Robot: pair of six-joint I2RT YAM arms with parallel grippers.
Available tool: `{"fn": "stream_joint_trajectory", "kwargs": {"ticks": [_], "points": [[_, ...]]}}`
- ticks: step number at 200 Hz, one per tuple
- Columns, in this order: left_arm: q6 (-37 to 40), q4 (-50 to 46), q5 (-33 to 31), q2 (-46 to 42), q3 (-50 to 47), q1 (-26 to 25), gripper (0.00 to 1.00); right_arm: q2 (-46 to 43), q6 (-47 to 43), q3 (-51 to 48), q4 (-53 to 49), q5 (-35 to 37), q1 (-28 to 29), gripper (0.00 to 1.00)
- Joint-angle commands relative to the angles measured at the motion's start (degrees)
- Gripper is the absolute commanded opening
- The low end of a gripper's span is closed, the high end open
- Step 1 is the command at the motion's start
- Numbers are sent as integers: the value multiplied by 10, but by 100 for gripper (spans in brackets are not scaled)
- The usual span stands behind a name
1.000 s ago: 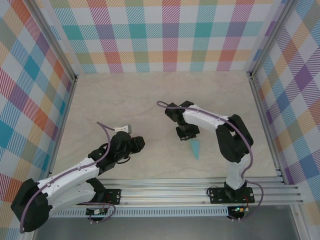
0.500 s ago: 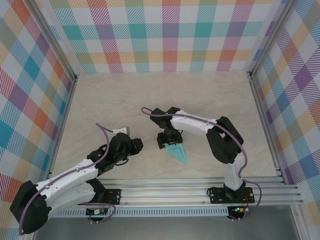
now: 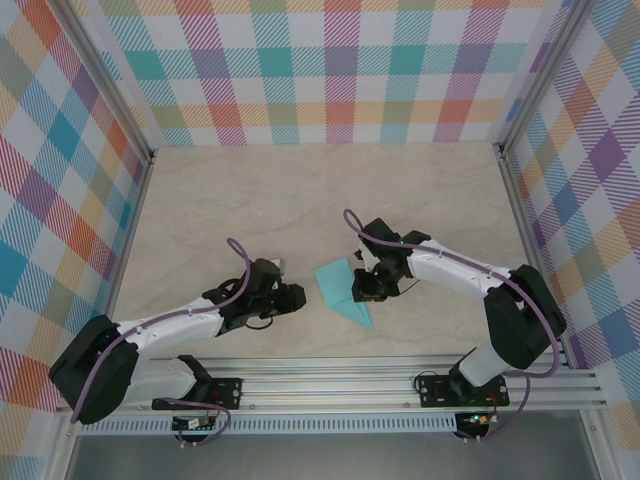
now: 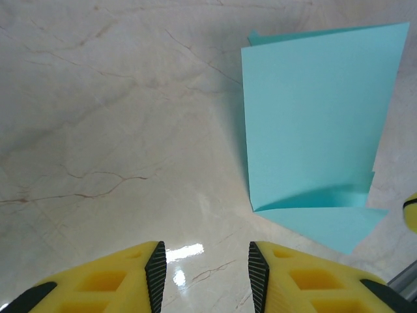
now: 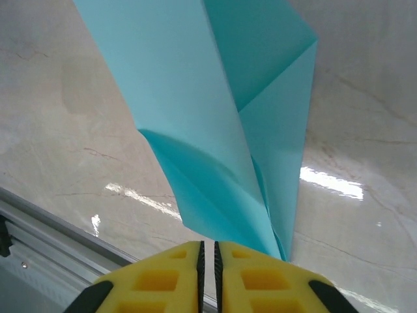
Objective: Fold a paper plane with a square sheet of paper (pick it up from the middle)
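Note:
The square sheet of paper is light-blue and folded into a rough, pointed paper plane [image 3: 338,287]. It rests on the marble table just right of centre, its point toward the near rail. My right gripper [image 3: 362,285] sits at its right edge. In the right wrist view the jaws [image 5: 209,251] are shut and the folded paper [image 5: 215,111] rises straight from the fingertips. My left gripper [image 3: 296,297] is low on the table just left of the paper. It stands open [image 4: 207,274] over bare marble, with the paper [image 4: 313,111] ahead and to the right.
The aluminium rail [image 3: 400,375] holding both arm bases runs along the near edge, close behind the paper's point. Checked walls close in the marble table [image 3: 300,200] on three sides. A purple cable loops above each wrist.
The right gripper opened and shut again on the paper, shifting slightly toward the near rail as its arm stretched out low. The paper now spreads wider to the upper left. The left gripper has slid right toward it.

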Motion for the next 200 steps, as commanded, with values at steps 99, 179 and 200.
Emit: {"fn": "stream_joint_trajectory", "kwargs": {"ticks": [99, 179, 200], "points": [[-16, 58, 36, 124, 74, -31, 40, 43, -17, -37, 70, -22, -47, 9], [-35, 61, 38, 190, 116, -56, 49, 84, -15, -49, 121, -52, -98, 10], [-46, 70, 40, 204, 124, -60, 54, 94, -10, -66, 143, -61, -108, 10]]}}
